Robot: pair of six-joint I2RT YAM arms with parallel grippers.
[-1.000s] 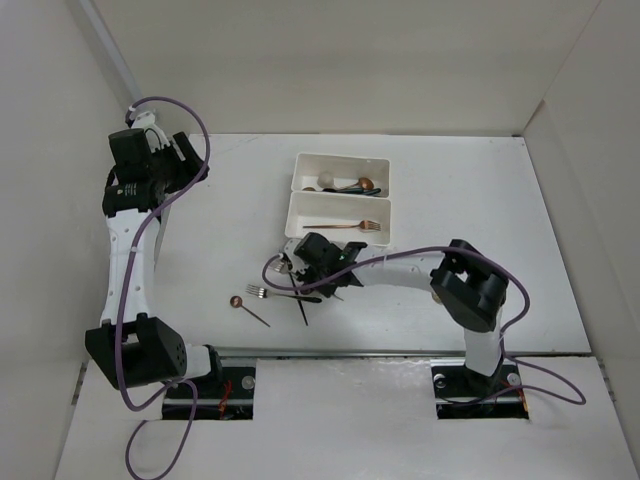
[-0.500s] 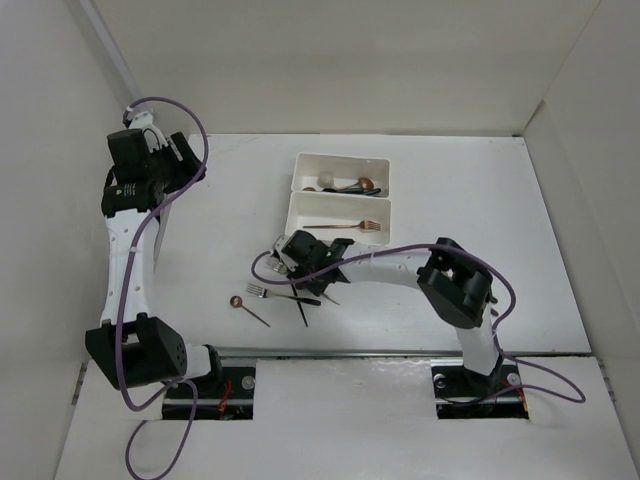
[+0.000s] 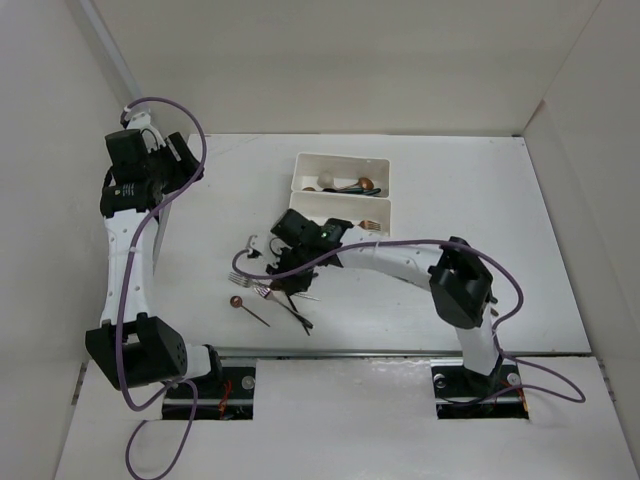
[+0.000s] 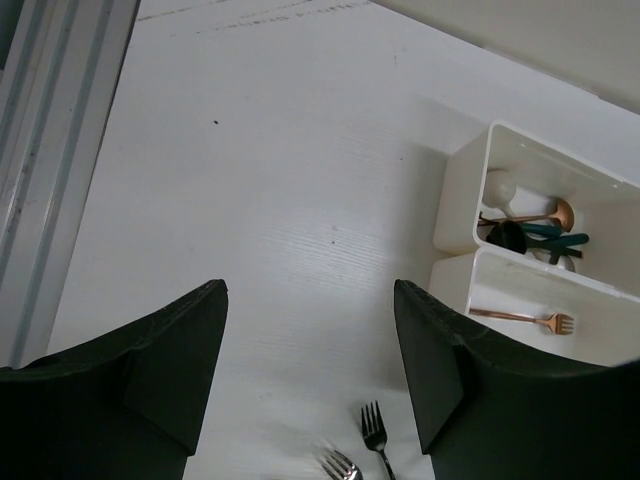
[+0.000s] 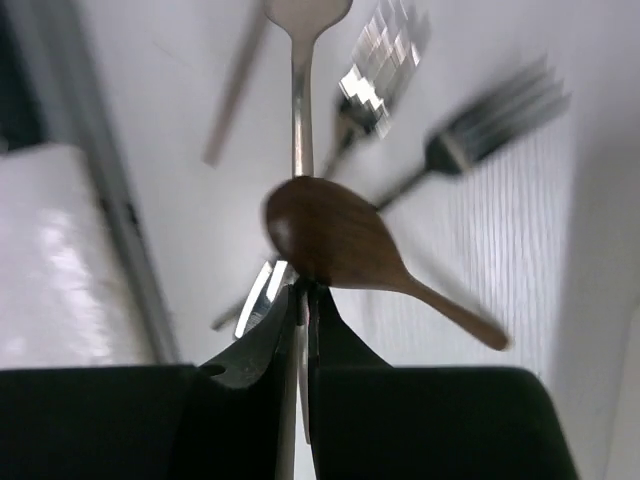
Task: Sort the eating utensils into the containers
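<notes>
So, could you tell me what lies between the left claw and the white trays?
Only bare table separates left claw from trays; top external view shows it.

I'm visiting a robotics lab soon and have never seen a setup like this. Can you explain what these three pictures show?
Two robot arms are bolted to the near edge of a white table. Each ends in a two-finger gripper. The wide picture comes from a fixed camera overhead. The other two come from small cameras on the wrists, so the dark shapes at the bottom are the fingers themselves. Two joined white trays sit on the table: one holds a few spoons, the other a copper fork. More forks and spoons lie loose nearby. The left gripper is open and empty, off to the side. The right gripper is shut over the loose pile, apparently pinching a thin silvery handle, though that picture is blurred.
</notes>
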